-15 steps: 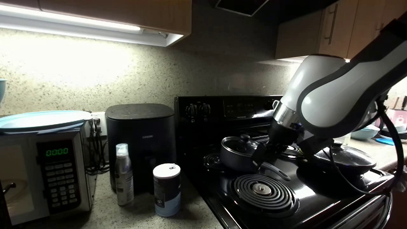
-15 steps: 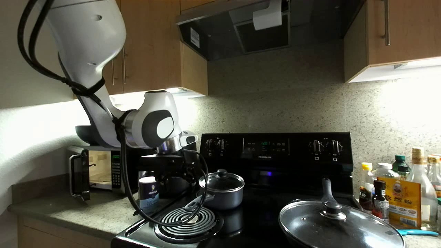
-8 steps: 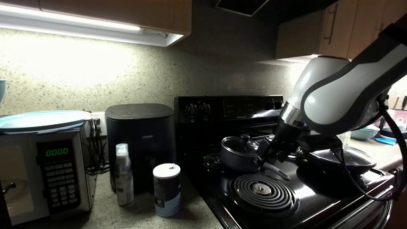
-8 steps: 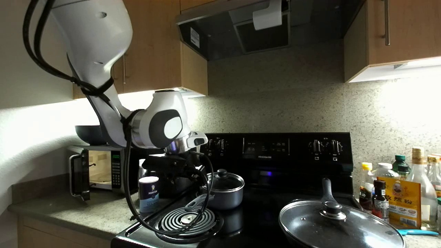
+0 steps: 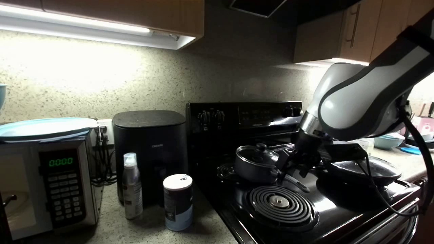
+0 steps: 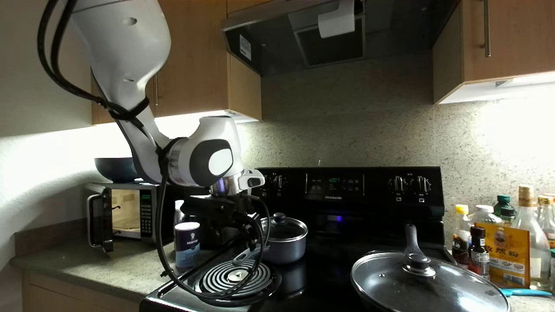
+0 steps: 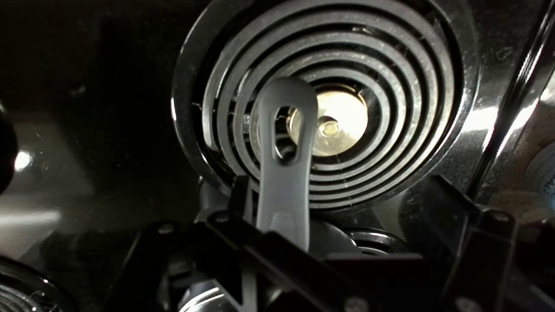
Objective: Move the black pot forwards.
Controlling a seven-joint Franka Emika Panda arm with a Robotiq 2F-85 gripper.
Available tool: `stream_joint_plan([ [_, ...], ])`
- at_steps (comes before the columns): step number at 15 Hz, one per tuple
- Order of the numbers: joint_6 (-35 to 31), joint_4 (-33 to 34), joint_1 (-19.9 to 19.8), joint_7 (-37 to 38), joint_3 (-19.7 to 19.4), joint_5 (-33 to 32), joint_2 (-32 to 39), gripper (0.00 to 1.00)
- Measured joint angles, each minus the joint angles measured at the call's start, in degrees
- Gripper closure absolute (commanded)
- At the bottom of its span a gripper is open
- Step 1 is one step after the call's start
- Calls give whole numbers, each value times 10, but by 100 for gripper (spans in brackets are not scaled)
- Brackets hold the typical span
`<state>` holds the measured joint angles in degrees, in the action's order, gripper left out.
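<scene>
Saw the white robot arm [image 6: 212, 158] shifted rightward in both exterior views since a second ago, and found the black saucepan [image 5: 252, 171] unmoved, glass lid [image 6: 286, 230] on, near the back of the surface [image 6: 327, 277], beside or partly over the rear coil burner [image 5: 226, 173]; could not tell which. Made out the pincer [image 7: 342, 195] spread wide in the wrist view, holding nothing, with the saucepan handle [image 7: 284, 186] between the fingers [image 7: 239, 195], much nearer one than the other.

Judged a close from that lopsided gap likely to knock the handle sideways and turn the saucepan before any firm hold. Thought a forward drag apt to catch the base on the raised rings of the front coil burner [image 5: 278, 201], tipping the saucepan and sliding the lid. Worried over the black cable [image 6: 160, 240], hanging in a low loop, liable to snag.

Could not gauge the height of the fingers against the handle, nor see any contact. Lost most of the saucepan in the wrist view behind the pincer itself. Found the pincer black on black in both exterior views. Saw the lidded frying pan [image 6: 427, 284] cut off at the bottom of an exterior view
</scene>
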<state>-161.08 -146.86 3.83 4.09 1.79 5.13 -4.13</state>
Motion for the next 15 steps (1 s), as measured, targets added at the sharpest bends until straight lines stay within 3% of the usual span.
stream_joint_plan([
  [4, 39, 19, 1, -51, -3, 43, 10, 0],
  [15, 79, 33, -6, -61, -15, 88, 11, 0],
])
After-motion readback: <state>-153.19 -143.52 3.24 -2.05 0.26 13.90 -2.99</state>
